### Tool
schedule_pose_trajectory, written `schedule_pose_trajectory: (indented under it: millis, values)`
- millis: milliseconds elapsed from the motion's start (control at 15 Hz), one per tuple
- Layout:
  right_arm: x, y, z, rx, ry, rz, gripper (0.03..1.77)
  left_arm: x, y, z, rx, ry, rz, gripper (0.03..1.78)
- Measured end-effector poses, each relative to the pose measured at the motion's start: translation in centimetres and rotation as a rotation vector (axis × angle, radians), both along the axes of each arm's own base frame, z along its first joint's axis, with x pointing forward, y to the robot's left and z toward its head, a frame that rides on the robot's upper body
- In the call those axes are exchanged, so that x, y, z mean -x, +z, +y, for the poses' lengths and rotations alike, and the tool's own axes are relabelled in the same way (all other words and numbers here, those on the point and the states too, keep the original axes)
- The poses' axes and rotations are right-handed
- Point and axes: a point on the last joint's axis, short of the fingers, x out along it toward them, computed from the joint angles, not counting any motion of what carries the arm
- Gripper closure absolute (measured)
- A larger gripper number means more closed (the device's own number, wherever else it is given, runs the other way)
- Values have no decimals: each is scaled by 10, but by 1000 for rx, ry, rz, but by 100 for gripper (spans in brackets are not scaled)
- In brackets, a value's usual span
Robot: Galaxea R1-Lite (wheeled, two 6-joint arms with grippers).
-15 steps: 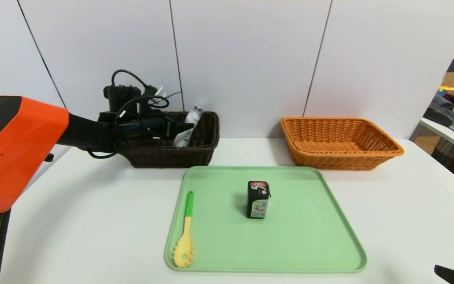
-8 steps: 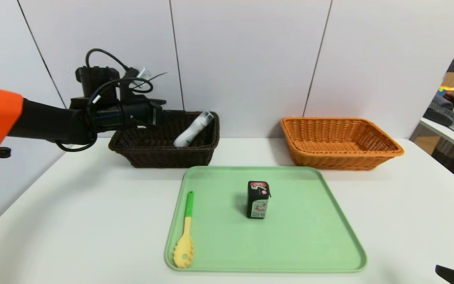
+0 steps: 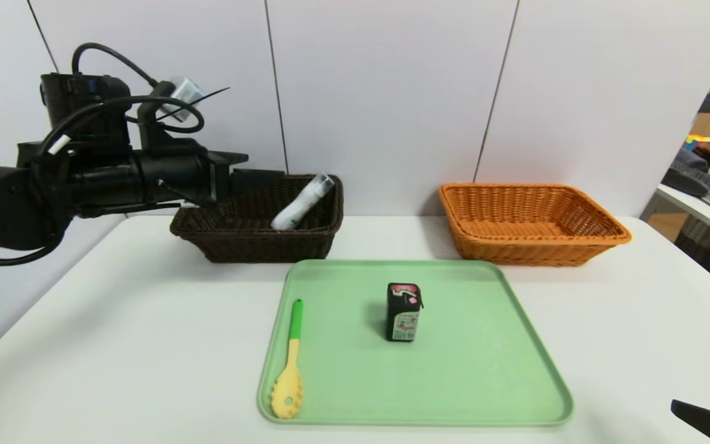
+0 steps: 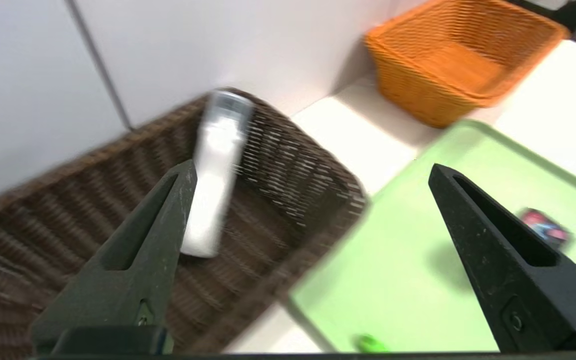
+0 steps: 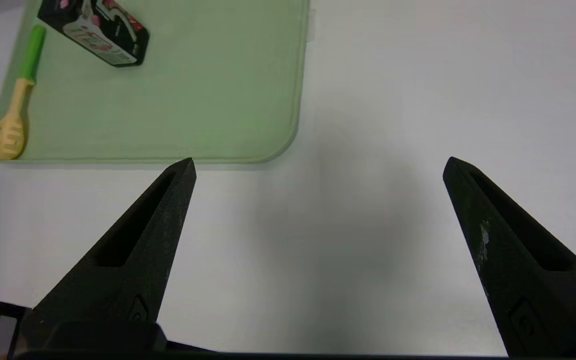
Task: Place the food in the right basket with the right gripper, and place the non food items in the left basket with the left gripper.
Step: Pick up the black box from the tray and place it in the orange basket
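Left end effector (image 4: 310, 170) wide open, empty, above left basket (image 4: 288, 165), bottle (image 4: 213, 170) below inside.

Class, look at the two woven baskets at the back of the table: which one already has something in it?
The dark brown left basket does: a whitish bottle leans inside it. The orange right basket holds nothing.

On the bench (image 3: 145, 345) a tray (image 3: 490, 370) lies nearest the robot, with two baskets behind it against the wall. The left basket (image 3: 250, 243) holds the bottle (image 3: 296, 206), which leans against its right wall. The right basket (image 3: 534, 225) stands well apart from it. On the tray, the carton (image 3: 403, 311) stands upright near the middle, and the slotted spoon (image 3: 289, 364) lies along the left edge.
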Motion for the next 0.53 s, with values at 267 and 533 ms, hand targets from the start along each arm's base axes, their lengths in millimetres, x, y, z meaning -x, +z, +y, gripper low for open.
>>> schedule_pose_trajectory:
  millis: [267, 533]
  values:
    - [-7, 0, 2, -24, 61, 4, 9, 61, -4, -21, 3, -117, 36, 14]
    - [-20, 4, 8, -33, 128, -26, 9, 120, -16, -38, 4, -326, 64, 13]
